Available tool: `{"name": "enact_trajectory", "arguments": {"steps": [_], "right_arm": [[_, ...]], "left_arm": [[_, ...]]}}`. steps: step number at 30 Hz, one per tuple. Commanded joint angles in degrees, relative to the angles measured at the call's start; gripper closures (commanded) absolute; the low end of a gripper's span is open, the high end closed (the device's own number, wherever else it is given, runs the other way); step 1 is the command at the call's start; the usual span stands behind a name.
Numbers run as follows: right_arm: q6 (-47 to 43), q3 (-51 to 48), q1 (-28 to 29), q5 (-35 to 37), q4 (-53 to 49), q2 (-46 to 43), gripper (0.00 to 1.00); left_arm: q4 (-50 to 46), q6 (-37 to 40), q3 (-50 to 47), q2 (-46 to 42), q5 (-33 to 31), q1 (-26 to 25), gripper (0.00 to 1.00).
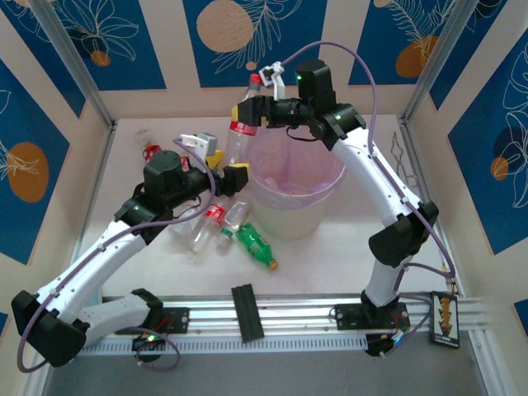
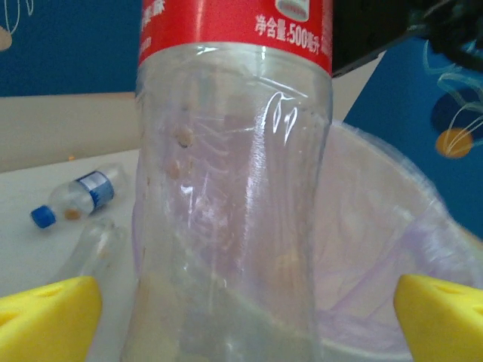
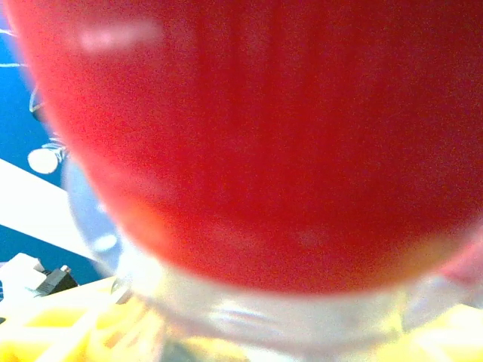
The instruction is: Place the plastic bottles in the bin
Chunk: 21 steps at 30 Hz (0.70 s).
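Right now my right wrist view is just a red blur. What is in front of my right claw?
Observer: A tall clear bottle with a red label; your right claw grips it at the label.
Operator: Is the left claw on it too?
Observer: No, the left claw is open, clear of the lower body on both sides.
Operator: Am I over the bin?
Observer: Not quite, it seems; the bottle stands at the left rim of the bin.

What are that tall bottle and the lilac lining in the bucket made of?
Tall bottle: thin clear plastic, glossy; you can see through it, and bright highlights streak its wall. Lining: probably soft plastic film, translucent, wrinkled and draped over the rim of the bucket.
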Motion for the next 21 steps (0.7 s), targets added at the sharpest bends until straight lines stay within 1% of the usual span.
{"name": "enact_trajectory", "arguments": {"steps": [1,3,5,8,10,13,15,19,21], "right_arm": [[0.04,4.84,-1.36,-0.91,2.16,-1.67,0.33],[0.0,6.05,-2.63,0.49,3.08,-3.07,0.33],[-0.66,8.94,-4.26,1.29,1.52,-3.76,0.33],[-3.38,13.22,-6.07,3.15,-3.11,-4.4,0.33],[-5.92,15.68,-7.22,4.54,-7.85,-4.54,0.33],[-9.55,16.96,-9.26,4.1,-14.21,-4.85,0.34],[-12.75,16.43,-10.22,4.13,-18.52,-5.28,0.34],[-20.0,13.12,-10.41,6.63,-24.8,-6.07,0.34],[-22.9,11.77,-10.36,8.07,-27.57,-5.88,0.35]], "left_arm": [[5.78,-2.66,0.44,-3.19,2.0,-0.46,0.0],[4.99,-2.66,0.92,-3.54,2.14,-0.43,0.0],[5.15,-2.73,0.73,-3.32,2.46,-0.47,0.0],[6.36,-3.18,0.93,-1.79,3.08,-0.48,0.0],[4.73,-3.36,2.9,0.64,2.94,-0.43,0.02],[-0.14,-3.8,7.13,5.33,0.62,-0.51,0.09],[-1.07,-3.94,8.96,8.4,-0.46,-0.55,0.15],[-2.17,-3.9,12.33,13.65,-0.85,-0.7,0.25],[-5.11,-3.05,14.77,16.35,-2.5,-1.17,0.3]]}}
